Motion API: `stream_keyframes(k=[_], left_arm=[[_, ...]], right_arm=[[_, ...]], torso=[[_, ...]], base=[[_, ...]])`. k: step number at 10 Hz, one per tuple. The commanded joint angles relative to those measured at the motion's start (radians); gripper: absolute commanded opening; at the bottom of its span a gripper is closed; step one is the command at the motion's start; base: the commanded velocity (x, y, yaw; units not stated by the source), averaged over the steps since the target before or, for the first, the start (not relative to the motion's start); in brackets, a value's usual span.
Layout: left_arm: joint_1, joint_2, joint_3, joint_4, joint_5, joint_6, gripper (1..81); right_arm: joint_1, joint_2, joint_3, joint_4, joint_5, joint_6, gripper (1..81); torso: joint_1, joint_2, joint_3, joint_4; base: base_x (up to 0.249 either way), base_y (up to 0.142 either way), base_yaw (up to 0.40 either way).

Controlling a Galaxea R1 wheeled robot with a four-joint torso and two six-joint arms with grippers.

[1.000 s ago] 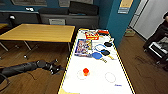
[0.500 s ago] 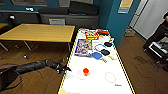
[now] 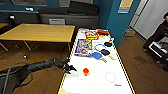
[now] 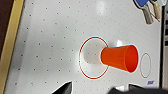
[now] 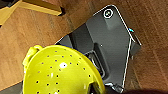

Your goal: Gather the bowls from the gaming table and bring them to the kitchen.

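Note:
The orange-red bowl (image 3: pixel 85 71) stands on the white top of the gaming table (image 3: pixel 100 85), near its left rim. In the left wrist view this orange-red bowl (image 4: pixel 120 58) looks like a tapered cup at the edge of a red ring printed on the table (image 4: pixel 50 37). My left gripper (image 3: pixel 70 68) hovers over the table's left rim, a short way left of the bowl, open and holding nothing. The right wrist view has the yellow-green bowl (image 5: pixel 60 72), dotted with small holes, hanging above the wooden floor with my right gripper (image 5: pixel 96 87) shut on its rim.
Further along the table lie a blue paddle (image 3: pixel 96 55), a black paddle (image 3: pixel 106 52) and colourful boxes (image 3: pixel 83 47). A wide wooden-topped table (image 3: pixel 37 32) stands to the left. A person (image 3: pixel 162 32) is at the right edge. My dark base (image 5: pixel 112 50) sits under the yellow-green bowl.
My left arm has reached to the right, bringing its gripper from beside the table to over its left rim, closer to the orange-red bowl.

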Motion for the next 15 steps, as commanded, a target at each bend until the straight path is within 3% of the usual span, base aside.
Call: stream_keyframes(k=[1, 2, 6, 10, 11, 15], left_arm=[[-0.175, -0.003, -0.03, -0.005, 0.041, -0.098, 81.1], [-0.181, 0.006, -0.045, -0.005, 0.038, -0.124, 81.1], [-0.204, 0.078, -0.058, 0.044, 0.043, -0.124, 81.1], [-0.204, 0.108, -0.085, 0.047, 0.05, -0.124, 81.1], [-0.204, 0.106, -0.085, 0.047, 0.05, -0.124, 81.1], [-0.204, 0.114, -0.101, 0.047, 0.049, -0.126, 81.1]], right_arm=[[0.017, -0.05, 0.014, -0.021, -0.062, 0.002, 1.0], [0.02, -0.052, 0.013, -0.023, -0.062, 0.002, 1.0], [0.023, -0.061, 0.023, -0.026, -0.062, -0.004, 1.0], [0.023, -0.066, 0.029, -0.026, -0.062, -0.01, 1.0], [0.023, -0.063, 0.026, -0.026, -0.062, -0.012, 1.0], [0.023, -0.066, 0.029, -0.027, -0.062, -0.012, 1.0]], torso=[[0.0, 0.0, 0.0, 0.0], [0.0, 0.0, 0.0, 0.0], [0.0, 0.0, 0.0, 0.0], [0.0, 0.0, 0.0, 0.0], [0.0, 0.0, 0.0, -0.021], [0.0, 0.0, 0.0, -0.076]], base=[[0.0, 0.0, 0.0], [0.0, 0.0, 0.0], [0.0, 0.0, 0.0], [0.0, 0.0, 0.0], [0.0, 0.0, 0.0], [0.0, 0.0, 0.0]])
